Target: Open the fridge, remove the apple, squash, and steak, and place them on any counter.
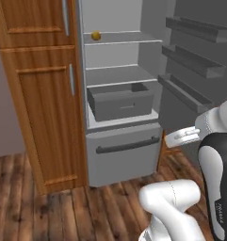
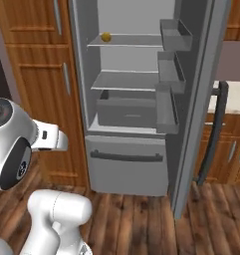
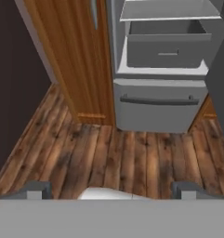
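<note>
The fridge [image 2: 141, 99] stands open, and the gripper [image 3: 111, 188] hangs low, jaws spread and empty. It should rise level with the upper shelf [image 1: 124, 37], approaching the squash [image 1: 96, 35] straight on.

No text, label, brand or number in these pictures is clear enough to read.
</note>
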### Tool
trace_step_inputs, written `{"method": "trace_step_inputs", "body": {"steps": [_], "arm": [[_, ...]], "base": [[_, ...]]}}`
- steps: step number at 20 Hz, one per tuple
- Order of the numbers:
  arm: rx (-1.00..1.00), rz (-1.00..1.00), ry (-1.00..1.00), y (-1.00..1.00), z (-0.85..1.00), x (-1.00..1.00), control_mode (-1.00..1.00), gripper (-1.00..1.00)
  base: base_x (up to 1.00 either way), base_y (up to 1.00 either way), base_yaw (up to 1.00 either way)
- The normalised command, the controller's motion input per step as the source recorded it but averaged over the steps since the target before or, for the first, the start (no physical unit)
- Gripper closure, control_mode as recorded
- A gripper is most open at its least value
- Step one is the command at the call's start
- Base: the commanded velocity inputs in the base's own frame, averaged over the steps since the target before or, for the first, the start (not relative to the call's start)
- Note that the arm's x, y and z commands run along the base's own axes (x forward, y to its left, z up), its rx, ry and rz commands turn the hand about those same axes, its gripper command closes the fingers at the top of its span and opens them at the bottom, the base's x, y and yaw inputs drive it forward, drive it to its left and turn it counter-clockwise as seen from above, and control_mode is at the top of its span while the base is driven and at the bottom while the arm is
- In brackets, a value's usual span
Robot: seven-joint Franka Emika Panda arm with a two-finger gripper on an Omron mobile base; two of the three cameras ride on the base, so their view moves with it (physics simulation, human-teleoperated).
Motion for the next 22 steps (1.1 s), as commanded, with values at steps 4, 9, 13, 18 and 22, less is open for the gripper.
{"method": "trace_step_inputs", "body": {"steps": [4,9,13,18,22], "arm": [[0.0,0.0,0.0,0.0,0.0,0.0,1.0,-1.0],[0.0,0.0,0.0,0.0,0.0,0.0,1.0,-1.0],[0.0,0.0,0.0,0.0,0.0,0.0,1.0,-1.0],[0.0,0.0,0.0,0.0,0.0,0.0,1.0,-1.0],[0.0,0.0,0.0,0.0,0.0,0.0,1.0,-1.0]], "base": [[1.0,-0.14,0.03],[1.0,-0.01,0.01],[1.0,-0.14,0.0],[1.0,-0.36,0.0],[0.9,-0.29,0.0]]}}
